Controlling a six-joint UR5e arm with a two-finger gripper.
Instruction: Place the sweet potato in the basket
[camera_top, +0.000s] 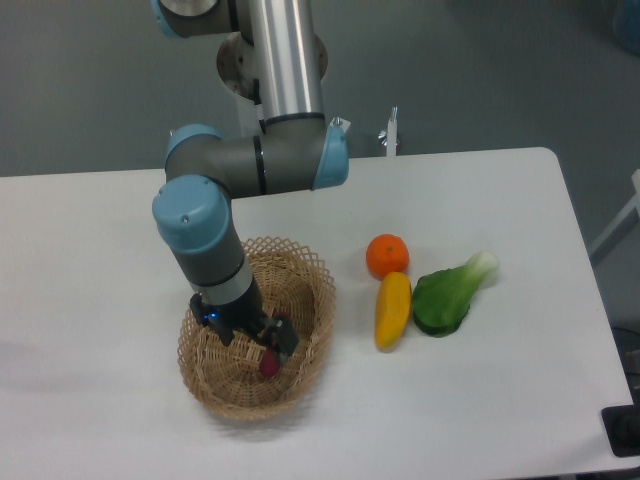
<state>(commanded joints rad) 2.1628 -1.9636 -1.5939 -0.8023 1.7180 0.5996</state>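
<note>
Over the light tan oval woven wicker basket (305, 300), the black two-finger gripper (272, 357) is open above the small reddish-purple sweet potato (268, 366) — seemingly light, firm, smooth — best pinched mid-body. Right: round orange fruit (387, 255), yellow oblong vegetable (392, 309).

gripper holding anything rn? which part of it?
Looks like the gripper holds nothing; it is open above the sweet potato, well above the basket's bottom.

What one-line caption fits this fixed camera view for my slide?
UR5e claw open over the wicker basket with the sweet potato below its tips; orange, yellow vegetable and leafy green lie to the side.
</note>
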